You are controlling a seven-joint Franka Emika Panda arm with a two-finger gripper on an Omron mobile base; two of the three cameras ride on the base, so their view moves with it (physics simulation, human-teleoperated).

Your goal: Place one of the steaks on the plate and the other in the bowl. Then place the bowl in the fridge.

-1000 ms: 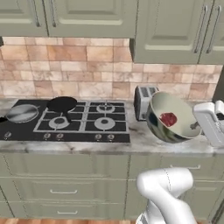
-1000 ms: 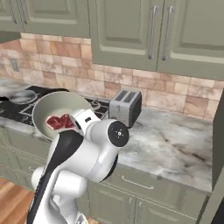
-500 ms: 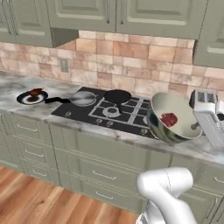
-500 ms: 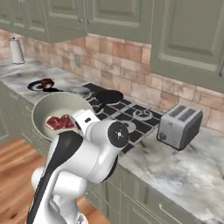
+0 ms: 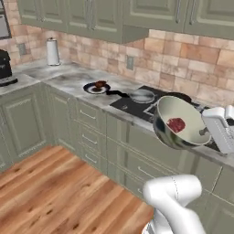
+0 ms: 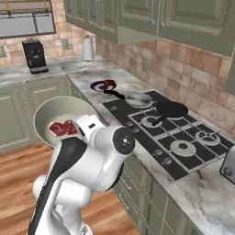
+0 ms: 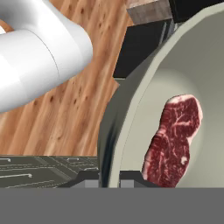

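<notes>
Bowl (image 7: 131, 131), rigid and tilted, hangs by its rim pinched in the end effector (image 7: 109, 177), with the loose, likely slippery steak (image 7: 173, 140) just beside the pinch, apt to slide.

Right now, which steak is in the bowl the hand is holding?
The pinkish-red steak lies inside the bowl, whose rim the hand grips. The darker steak sits apart on the plate on the counter beside the stove.

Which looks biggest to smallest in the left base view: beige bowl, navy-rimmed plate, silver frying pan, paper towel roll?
1. Deep beige-grey bowl, though it is nearest the camera.
2-3. Round silver frying pan and navy-rimmed plate: too alike to rank.
4. White paper towel roll, farthest.
</notes>
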